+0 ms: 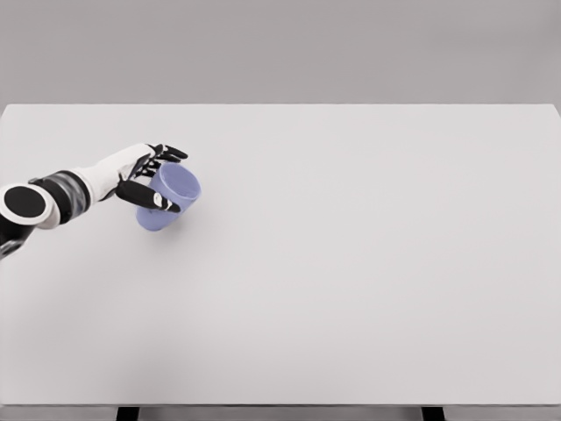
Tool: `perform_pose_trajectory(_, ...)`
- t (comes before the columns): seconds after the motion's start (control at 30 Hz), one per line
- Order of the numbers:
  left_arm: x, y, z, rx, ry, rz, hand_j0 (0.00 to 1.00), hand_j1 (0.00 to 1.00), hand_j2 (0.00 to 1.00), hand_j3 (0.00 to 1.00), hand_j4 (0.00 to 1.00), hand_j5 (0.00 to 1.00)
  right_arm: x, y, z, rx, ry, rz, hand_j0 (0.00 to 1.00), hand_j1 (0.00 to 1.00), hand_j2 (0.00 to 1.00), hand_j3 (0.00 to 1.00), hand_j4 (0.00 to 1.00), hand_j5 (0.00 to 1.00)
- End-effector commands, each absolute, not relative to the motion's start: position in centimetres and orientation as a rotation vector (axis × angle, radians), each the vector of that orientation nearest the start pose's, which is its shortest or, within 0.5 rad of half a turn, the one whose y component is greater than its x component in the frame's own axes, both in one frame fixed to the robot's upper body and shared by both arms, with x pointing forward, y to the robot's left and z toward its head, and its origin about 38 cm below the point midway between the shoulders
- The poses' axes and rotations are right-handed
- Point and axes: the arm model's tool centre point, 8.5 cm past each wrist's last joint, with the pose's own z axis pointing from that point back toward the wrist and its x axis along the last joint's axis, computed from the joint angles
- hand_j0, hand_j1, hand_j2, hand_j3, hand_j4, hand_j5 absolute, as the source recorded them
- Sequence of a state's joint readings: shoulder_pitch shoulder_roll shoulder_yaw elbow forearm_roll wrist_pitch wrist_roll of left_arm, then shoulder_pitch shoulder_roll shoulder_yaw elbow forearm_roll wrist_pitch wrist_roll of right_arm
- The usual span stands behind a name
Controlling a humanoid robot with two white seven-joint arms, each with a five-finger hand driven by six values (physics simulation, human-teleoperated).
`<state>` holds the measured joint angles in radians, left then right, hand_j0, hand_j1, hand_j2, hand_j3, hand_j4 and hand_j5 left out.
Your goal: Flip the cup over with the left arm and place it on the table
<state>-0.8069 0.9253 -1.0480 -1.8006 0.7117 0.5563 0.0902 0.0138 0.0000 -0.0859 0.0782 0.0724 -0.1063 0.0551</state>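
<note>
Item one: we are recording a white table (351, 263) that is filling nearly the whole head view, with a plain grey wall running behind its far edge. Item two: we are logging our left arm, white with a dark banded wrist, coming in from the picture's left edge and reaching over the table's left part. Item three: we are noting the left hand (145, 180), white at the back with black fingers (151, 198), which is gripping the cup; the thumb is lying across the near side of the cup's wall while the other fingertips are showing at its far upper edge. Item four: we are listing the cup (172, 198), pale blue-violet, which is sitting tilted in that grasp, its open mouth facing up and to the right, its base pointing down and to the left. We are seeing a soft shadow lying on the table just under it; whether the base is touching the surface we cannot tell. The cup is resting in the left part of the table, well apart from every edge
</note>
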Motion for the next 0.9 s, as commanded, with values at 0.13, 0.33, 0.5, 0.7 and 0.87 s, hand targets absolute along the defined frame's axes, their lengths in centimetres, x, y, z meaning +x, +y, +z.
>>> perform_pose_trajectory(0.13,42.54,26.67,21.17,0.126,-1.150,-0.883,0.84,0.84,0.84,0.84,0.84,0.84,-2.48,-26.46,-25.99,-0.027,-0.015,-0.013,1.00,1.00,1.00,1.00,1.00,1.00)
perform_pose_trajectory(0.33,42.44,26.57,20.91,0.119,-1.150,-0.882,0.84,0.84,0.84,0.84,0.84,0.84,-2.48,-26.46,-25.99,-0.027,-0.015,-0.013,1.00,1.00,1.00,1.00,1.00,1.00)
perform_pose_trajectory(0.5,42.16,26.46,20.34,0.104,-1.154,-0.883,0.88,0.88,0.88,0.88,0.88,0.88,-2.48,-26.46,-25.99,-0.027,-0.015,-0.013,1.00,1.00,1.00,1.00,1.00,1.00)
perform_pose_trajectory(0.7,42.11,26.80,20.33,0.111,-1.151,-0.881,0.95,0.95,0.95,0.95,0.95,0.95,-2.48,-26.46,-25.99,-0.027,-0.015,-0.013,1.00,1.00,1.00,1.00,1.00,1.00)
perform_pose_trajectory(0.87,42.18,27.04,20.56,0.115,-1.157,-0.873,0.96,0.96,0.96,0.96,0.96,0.96,-2.46,-26.46,-25.99,-0.027,-0.017,-0.013,1.00,1.00,1.00,1.00,1.00,1.00)
